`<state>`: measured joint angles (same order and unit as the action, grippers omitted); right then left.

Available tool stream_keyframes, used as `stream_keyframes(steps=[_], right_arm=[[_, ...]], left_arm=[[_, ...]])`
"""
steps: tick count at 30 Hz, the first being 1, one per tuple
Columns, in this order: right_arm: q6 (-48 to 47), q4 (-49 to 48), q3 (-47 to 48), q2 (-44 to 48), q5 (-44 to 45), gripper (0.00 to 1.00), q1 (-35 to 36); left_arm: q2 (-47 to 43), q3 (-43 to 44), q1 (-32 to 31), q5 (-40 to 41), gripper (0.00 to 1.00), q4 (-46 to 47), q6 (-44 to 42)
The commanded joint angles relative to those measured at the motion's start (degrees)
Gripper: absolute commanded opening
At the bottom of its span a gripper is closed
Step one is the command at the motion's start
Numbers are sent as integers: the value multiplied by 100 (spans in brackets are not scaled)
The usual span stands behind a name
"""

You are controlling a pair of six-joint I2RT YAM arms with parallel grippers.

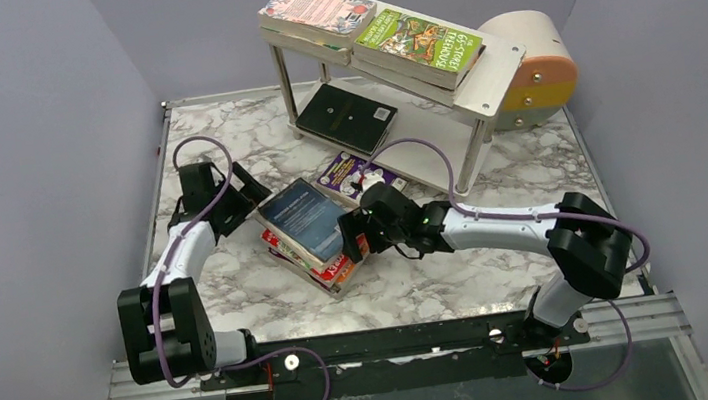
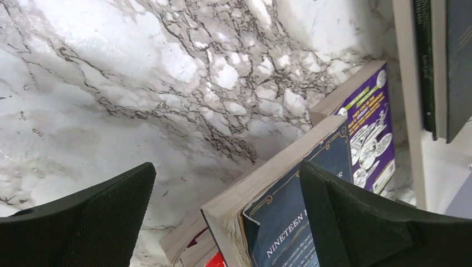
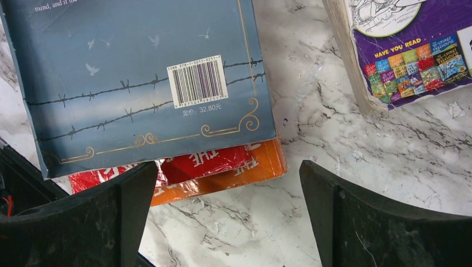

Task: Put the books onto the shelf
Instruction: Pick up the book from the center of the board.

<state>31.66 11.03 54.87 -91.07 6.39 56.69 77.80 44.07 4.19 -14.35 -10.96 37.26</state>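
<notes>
Jaws of the left gripper (image 1: 249, 196) stood wide apart, empty, at the left edge of the blue book (image 1: 304, 216); right gripper (image 1: 352, 232), also spread and empty, sat at its right edge. Under the blue book lay a red book (image 3: 211, 160) and an orange book (image 3: 268, 161), just behind it a purple book (image 1: 345, 173), and behind that the shelf (image 1: 494, 68) with books (image 1: 418, 44) on both tiers.

Blue-topped book stack (image 1: 308, 227) lies flat near the shelf (image 1: 495, 73), which holds more than three books (image 1: 418, 44).

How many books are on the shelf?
More than 3: pink-patterned book and green book on the top board, black book on the lower one; more lie partly hidden beneath them.
</notes>
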Motion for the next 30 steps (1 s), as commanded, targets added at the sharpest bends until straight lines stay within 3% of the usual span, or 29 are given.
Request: stream_keyframes(steps=[1,14,30], right_arm=[[-90,-307,195,-116,98,98,38],[-240,-541,246,-221,27,98,36],[-455,-868,393,-487,-54,98,37]], left_arm=[[-147,-131,66,-330,99,421,266],[142,-591,144,-1358,98,1499,806],[367,-1247,219,-1676,67,2912,1757]])
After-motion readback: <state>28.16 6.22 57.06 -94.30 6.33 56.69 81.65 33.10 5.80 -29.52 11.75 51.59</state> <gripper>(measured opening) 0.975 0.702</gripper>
